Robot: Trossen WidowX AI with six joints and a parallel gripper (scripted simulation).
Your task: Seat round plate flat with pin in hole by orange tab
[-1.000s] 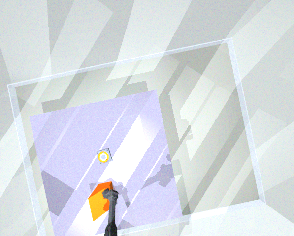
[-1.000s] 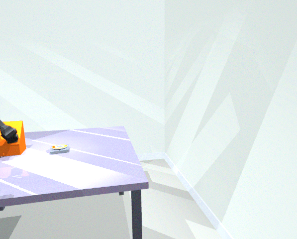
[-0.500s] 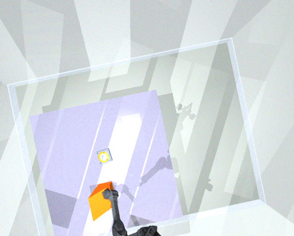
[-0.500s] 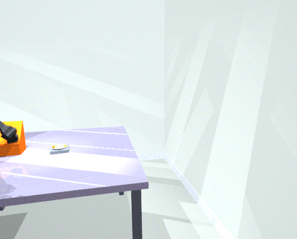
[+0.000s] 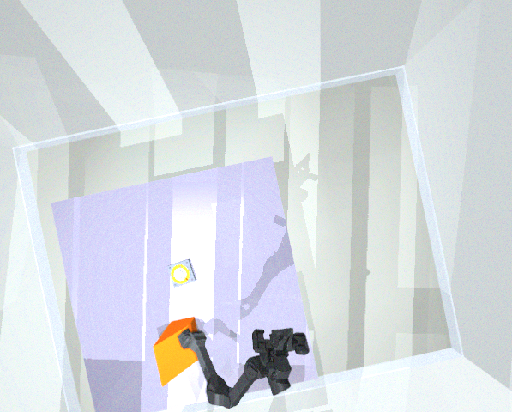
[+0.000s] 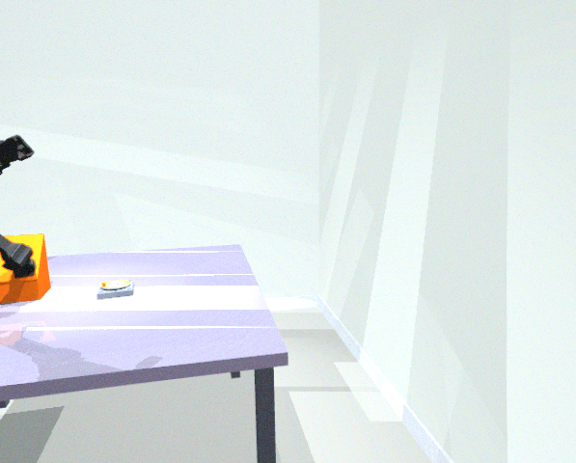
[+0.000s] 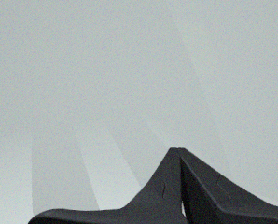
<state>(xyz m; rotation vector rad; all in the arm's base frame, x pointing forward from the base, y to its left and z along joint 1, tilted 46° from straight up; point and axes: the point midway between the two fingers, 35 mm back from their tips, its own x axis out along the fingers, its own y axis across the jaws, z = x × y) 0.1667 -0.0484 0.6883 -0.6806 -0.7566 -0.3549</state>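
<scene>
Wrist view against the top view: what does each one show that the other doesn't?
Only the wrist view shows the fingers pressed together with nothing between them, against a blank pale surface. Only the top view shows the yellow round plate on its grey base, the orange block and the purple table, with the plate far from the arm. Both show the gripper itself.

Orange block (image 5: pixel 172 354) on lavender table (image 5: pixel 109 248), pale walls

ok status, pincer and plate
Pincer shut, empty, raised far from the plate. Plate untouched on its base. Nothing between them.
</scene>
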